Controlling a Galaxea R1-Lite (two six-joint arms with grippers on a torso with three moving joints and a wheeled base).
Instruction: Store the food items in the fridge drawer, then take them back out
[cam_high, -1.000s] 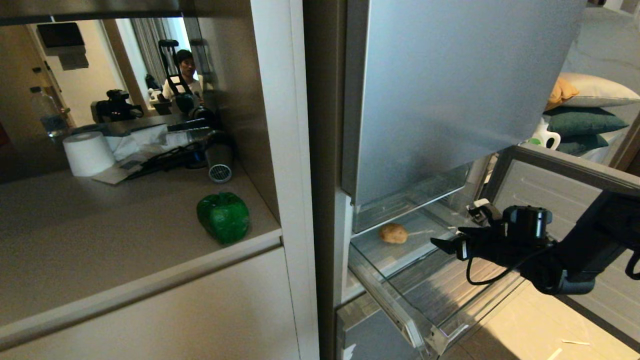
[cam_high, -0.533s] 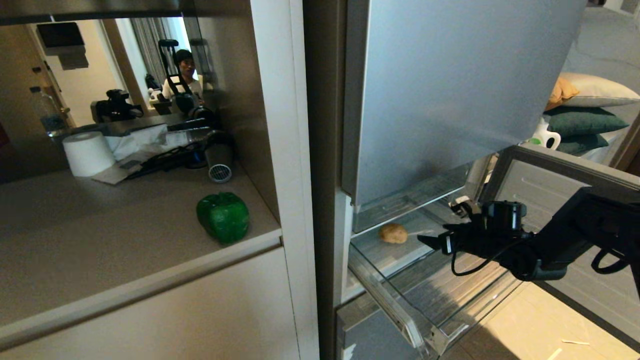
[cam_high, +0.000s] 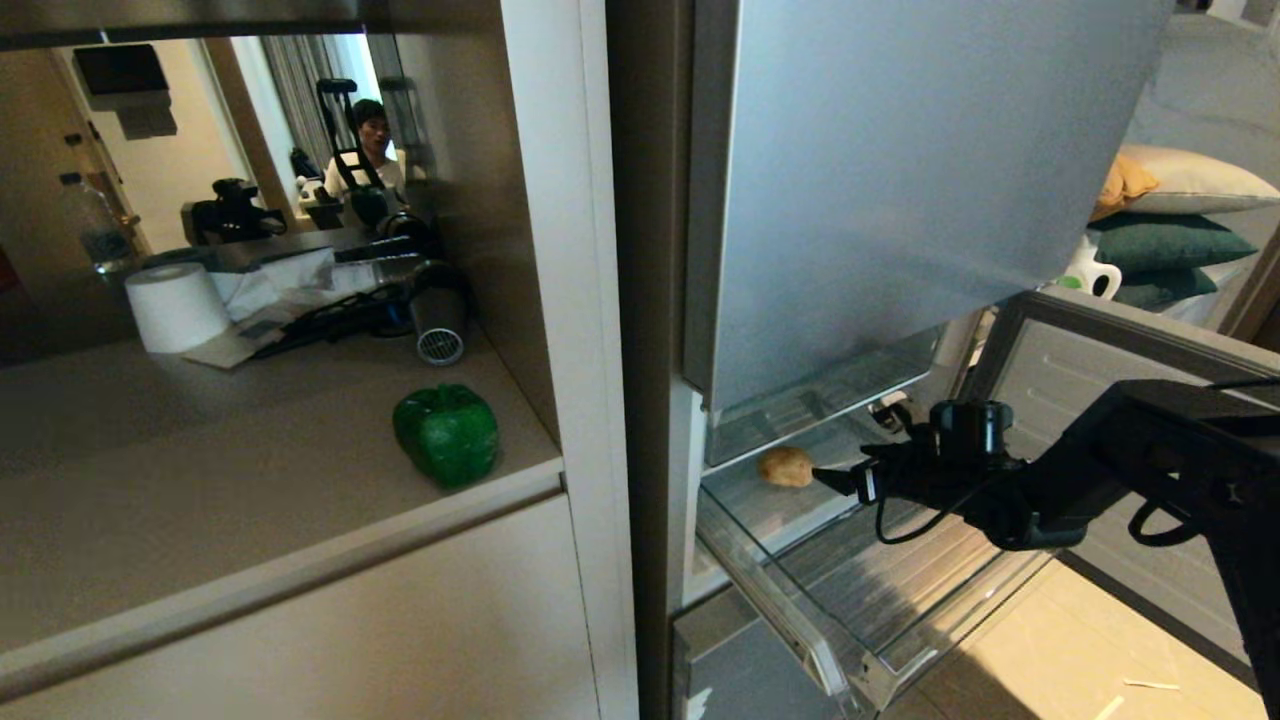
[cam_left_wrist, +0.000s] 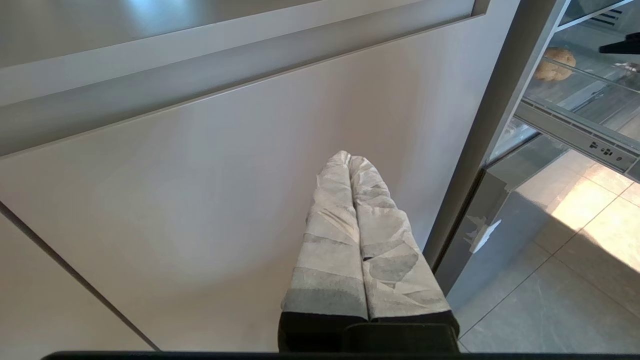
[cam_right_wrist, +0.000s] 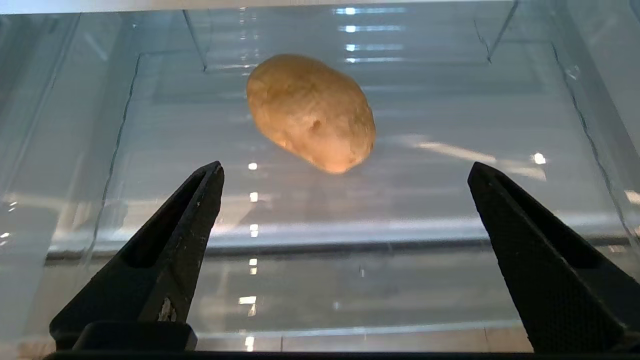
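**Ana:** Right gripper (cam_high: 838, 470) first: how does it stand?

**Ben:** Its two black, wedge-shaped fingers (cam_right_wrist: 165, 250) are spread wide with nothing between them. It reaches level into the pulled-out fridge drawer (cam_high: 800, 620), the wide shallow bin of clear plastic, and its tips are close to the lumpy tan-yellow potato (cam_high: 786, 466) without touching it.

**Ana:** Where exactly does the potato lie?

**Ben:** On the clear floor of the drawer, toward the back, under the big silver-grey fridge door (cam_high: 900, 180). In the right wrist view the potato (cam_right_wrist: 311, 111) sits just ahead of the gap between the fingers, a little nearer one of them, lying on its side.

**Ana:** And the other food item?

**Ben:** The glossy dark green bell pepper (cam_high: 446, 433) is on the beige countertop (cam_high: 200, 480), near its front edge, beside the white upright panel (cam_high: 575, 300) that separates the counter niche from the fridge. It is well apart from the drawer.

**Ana:** What about the left gripper (cam_left_wrist: 350, 162)?

**Ben:** It shows only in its own wrist view. Its fingers, wrapped in pale grey tape, are pressed together and hold nothing. It hangs in front of a plain beige cabinet door (cam_left_wrist: 175, 200), with the potato (cam_left_wrist: 554, 64) visible off to one side through the clear plastic.

**Ana:** Anything else on the counter?

**Ben:** A white roll of paper (cam_high: 176, 306) and a tangle of dark cables (cam_high: 340, 315) at the back, before a mirror showing a seated person (cam_high: 368, 150).
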